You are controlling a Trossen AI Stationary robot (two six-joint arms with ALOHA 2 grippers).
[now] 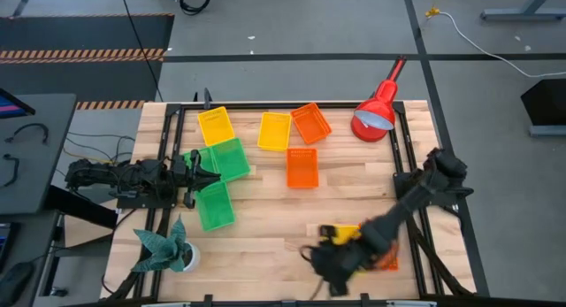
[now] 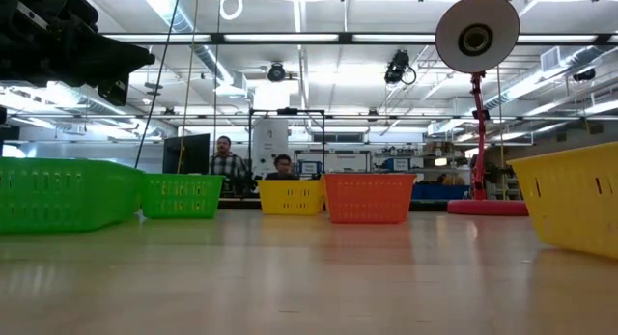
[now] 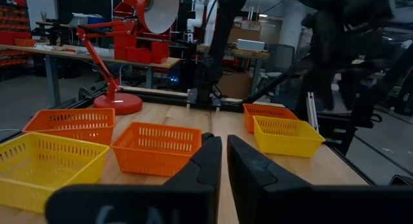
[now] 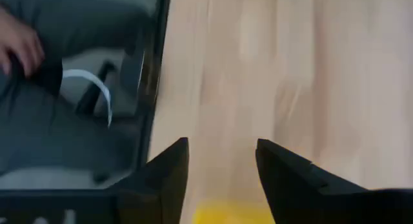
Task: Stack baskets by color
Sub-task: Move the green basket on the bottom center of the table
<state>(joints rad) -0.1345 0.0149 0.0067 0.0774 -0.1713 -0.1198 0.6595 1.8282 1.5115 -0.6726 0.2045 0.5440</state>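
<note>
right gripper (image 4: 219,169): jaws apart, nothing held, lower right of high view | left gripper (image 3: 222,162): fingers together, empty | risk: yellow basket (image 1: 347,231) just beneath could be knocked against the orange basket (image 1: 390,261).

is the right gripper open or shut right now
Open: in the right wrist view the right gripper has bare table showing between its two dark fingers, nothing held.

Table's middle (image 1: 274,214) lies bare (baskets (image 1: 302,167) and lamp (image 1: 375,114) crowd the far side).
</note>
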